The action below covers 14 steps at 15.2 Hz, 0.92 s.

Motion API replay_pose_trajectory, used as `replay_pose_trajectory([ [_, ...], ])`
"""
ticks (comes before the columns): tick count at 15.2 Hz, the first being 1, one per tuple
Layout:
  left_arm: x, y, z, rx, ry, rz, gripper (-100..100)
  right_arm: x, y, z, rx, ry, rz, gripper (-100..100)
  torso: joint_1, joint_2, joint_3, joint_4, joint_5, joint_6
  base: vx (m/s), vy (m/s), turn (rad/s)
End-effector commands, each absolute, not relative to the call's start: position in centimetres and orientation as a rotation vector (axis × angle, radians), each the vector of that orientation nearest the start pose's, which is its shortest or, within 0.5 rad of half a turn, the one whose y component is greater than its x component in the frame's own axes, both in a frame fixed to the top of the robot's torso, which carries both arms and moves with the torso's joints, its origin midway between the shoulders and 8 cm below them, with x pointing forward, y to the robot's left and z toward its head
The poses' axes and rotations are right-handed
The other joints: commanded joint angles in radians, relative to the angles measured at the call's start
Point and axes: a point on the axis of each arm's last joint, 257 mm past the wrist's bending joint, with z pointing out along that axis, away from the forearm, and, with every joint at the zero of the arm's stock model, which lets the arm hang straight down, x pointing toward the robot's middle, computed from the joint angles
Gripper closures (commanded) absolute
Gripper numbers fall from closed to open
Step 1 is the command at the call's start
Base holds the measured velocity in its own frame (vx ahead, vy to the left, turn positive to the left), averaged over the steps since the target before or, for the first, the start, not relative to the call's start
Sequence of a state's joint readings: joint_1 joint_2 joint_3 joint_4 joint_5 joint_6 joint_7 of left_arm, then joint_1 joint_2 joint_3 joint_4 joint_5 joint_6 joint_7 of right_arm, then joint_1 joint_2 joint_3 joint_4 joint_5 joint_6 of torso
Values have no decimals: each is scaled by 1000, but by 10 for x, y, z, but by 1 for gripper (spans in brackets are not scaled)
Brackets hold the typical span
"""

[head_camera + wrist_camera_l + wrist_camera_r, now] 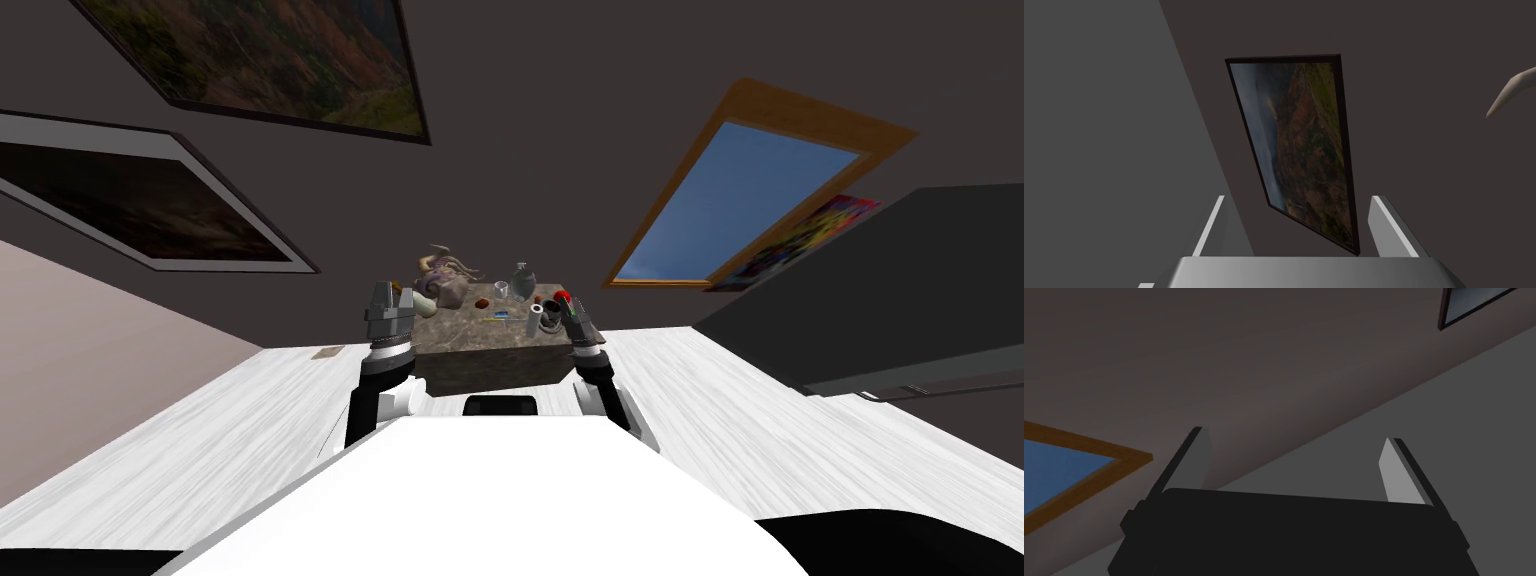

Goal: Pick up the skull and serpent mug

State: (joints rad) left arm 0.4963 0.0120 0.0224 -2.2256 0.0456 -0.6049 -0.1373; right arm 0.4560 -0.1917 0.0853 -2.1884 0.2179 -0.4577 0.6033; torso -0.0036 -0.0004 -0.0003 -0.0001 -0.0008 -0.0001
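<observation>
On the dark bench (pixel 470 352) ahead of us, the mug (pixel 445 283) stands at the right end. We take it to be the dark cup near our right gripper. Our left gripper (pixel 390 298) is raised just beside a purplish lump with pale curling horns, on its left, with the fingers apart and nothing between them. In the left wrist view, one pale horn (pixel 1511 92) crosses the edge, well off the line between the fingers. Our right gripper (pixel 572 311) is also spread and empty, raised at the bench's right end near the dark cup (pixel 551 313).

The main risk, as we judge it, is the aim. The right gripper points past the mug, so closing now would catch nothing. Swinging in sideways could tip or push the mug. The horns also give the thin fingers poor, uneven surfaces, so a grip taken there could twist or slip. The body below looks safer.

As for containers, a grey vase (pixel 523 280) and a clear glass (pixel 502 290) stand mid-bench. We cannot tell whether either holds anything. A red thing (pixel 563 297) sits at the cup's far rim, either in it or behind it. A white cylinder (pixel 535 320) stands beside the cup.
</observation>
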Motion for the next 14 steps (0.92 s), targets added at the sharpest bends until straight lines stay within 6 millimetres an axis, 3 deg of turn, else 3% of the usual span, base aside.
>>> replay_pose_trajectory([
  [1,334,291,22,-583,585,-1191,0,376,-209,-28,105,1011,642,-100,0,0,0,0,0,0,1,-38,12],
  [8,334,291,22,-583,585,-1191,0,386,-192,-56,-74,1075,442,-100,0,0,0,0,0,0,4,-50,21],
  [10,334,291,22,-583,585,-1191,0,386,-192,-56,-90,1073,416,-100,-1,0,0,0,0,0,-1,-51,22],
  [11,334,291,22,-583,585,-1191,0,389,-187,-66,-141,1091,369,-100,0,0,0,0,0,0,3,-54,22],
  [13,334,291,22,-583,585,-1191,0,389,-187,-66,-159,1087,338,-100,-1,0,0,0,0,0,2,-53,21],
  [14,334,291,22,-583,585,-1191,0,392,-181,-76,-211,1103,293,-100,0,0,0,0,0,0,4,-54,34],
])
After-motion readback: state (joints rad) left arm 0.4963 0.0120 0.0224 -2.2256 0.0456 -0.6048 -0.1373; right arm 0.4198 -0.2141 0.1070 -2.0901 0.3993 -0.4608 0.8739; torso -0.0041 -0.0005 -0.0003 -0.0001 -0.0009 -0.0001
